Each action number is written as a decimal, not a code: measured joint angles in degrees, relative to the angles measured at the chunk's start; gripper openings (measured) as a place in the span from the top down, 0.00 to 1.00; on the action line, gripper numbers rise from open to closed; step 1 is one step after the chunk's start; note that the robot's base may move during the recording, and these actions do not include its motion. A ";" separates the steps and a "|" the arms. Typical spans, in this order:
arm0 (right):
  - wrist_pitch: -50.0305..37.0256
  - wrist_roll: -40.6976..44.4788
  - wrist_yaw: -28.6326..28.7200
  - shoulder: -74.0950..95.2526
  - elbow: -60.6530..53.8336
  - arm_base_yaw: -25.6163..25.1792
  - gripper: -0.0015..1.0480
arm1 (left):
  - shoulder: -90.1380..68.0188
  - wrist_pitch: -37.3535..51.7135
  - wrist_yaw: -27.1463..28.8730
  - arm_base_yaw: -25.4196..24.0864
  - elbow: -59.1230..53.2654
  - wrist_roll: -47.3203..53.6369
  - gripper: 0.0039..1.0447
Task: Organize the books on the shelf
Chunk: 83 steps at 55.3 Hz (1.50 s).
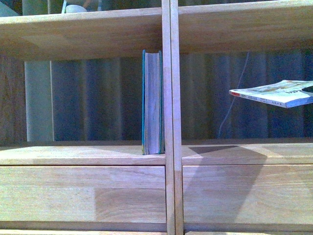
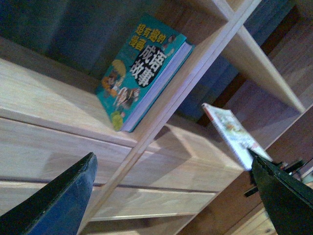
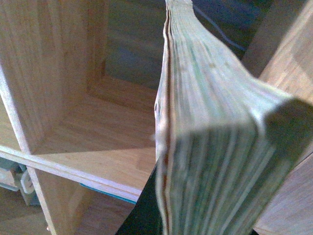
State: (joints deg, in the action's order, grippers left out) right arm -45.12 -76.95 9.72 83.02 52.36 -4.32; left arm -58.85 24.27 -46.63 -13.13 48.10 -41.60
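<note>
The thick teal book (image 1: pixel 152 103) stands upright in the shelf's (image 1: pixel 83 154) left compartment, tight against the central upright (image 1: pixel 171 98), page edges facing out. The thin pale paperback (image 1: pixel 276 93), red-and-white spine showing, hangs nearly flat before the right compartment, clamped in the right pincer (image 3: pixel 220 161). The left pincer (image 2: pixel 172 159) gapes apart, holding nothing.
</note>
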 joint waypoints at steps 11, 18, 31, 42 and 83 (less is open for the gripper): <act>-0.28 0.28 1.03 -2.14 0.00 3.15 0.93 | -12.46 1.51 2.84 7.72 12.24 -8.98 0.06; -1.07 1.36 1.70 -4.39 0.00 4.85 0.93 | -18.34 2.69 4.81 12.52 17.70 -14.14 0.06; -4.00 1.25 3.61 -8.61 -1.09 5.90 0.93 | -22.64 3.89 7.50 21.49 21.31 -19.43 0.06; -8.31 -2.16 10.43 -10.54 -3.52 9.29 0.93 | -24.65 6.54 8.66 30.88 22.69 -19.02 0.06; -17.20 -5.18 20.74 -12.17 -9.11 19.69 0.86 | -24.85 6.49 13.84 35.71 22.86 -11.06 0.50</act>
State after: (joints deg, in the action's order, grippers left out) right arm -62.33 -82.13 30.46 70.85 43.24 15.38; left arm -83.70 30.76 -32.80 22.59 70.96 -52.66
